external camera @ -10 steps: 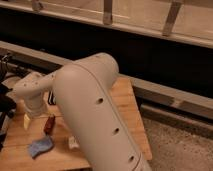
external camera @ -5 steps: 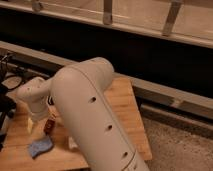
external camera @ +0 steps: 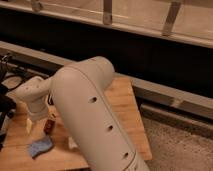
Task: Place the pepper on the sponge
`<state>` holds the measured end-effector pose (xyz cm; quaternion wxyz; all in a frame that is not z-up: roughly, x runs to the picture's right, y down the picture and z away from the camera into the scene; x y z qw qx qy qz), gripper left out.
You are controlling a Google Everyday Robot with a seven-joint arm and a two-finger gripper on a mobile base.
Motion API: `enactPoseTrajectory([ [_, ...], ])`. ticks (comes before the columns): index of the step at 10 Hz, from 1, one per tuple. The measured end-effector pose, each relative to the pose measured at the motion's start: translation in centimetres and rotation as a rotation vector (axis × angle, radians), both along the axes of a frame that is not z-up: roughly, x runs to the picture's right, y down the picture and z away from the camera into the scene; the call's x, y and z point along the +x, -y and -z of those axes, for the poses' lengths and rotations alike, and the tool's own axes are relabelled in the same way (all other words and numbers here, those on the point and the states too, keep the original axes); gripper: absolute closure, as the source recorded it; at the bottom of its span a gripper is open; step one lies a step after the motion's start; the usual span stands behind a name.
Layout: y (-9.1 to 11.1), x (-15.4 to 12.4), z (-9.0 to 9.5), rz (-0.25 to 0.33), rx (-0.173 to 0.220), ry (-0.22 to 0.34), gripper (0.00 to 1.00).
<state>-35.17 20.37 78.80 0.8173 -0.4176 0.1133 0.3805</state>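
Dark red, slim and, we judge, light and smooth, the pepper [external camera: 49,125] shows at the gripper [external camera: 40,116] over the table [external camera: 125,100], near the sponge [external camera: 40,146] but off it; grip state we cannot tell; mid-length suits holding.

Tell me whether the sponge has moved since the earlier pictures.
No. The sponge lies at the same spot close to the wooden table's front edge. The gripper hangs just behind it, by the pepper.
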Motion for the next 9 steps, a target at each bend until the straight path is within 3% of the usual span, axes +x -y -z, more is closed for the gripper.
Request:
enactPoseTrajectory([
  [3,0.4,-0.1,0.0,-0.002,0.021,-0.018,0.2],
  [5,1.9,-0.1,0.4,0.056,0.085,-0.093,0.2],
  [7,2.4,0.7,-1.0,0.077,0.079,-0.125,0.2],
  [9,2.0,0.6,-1.9,0.081,0.053,-0.121,0.2],
])
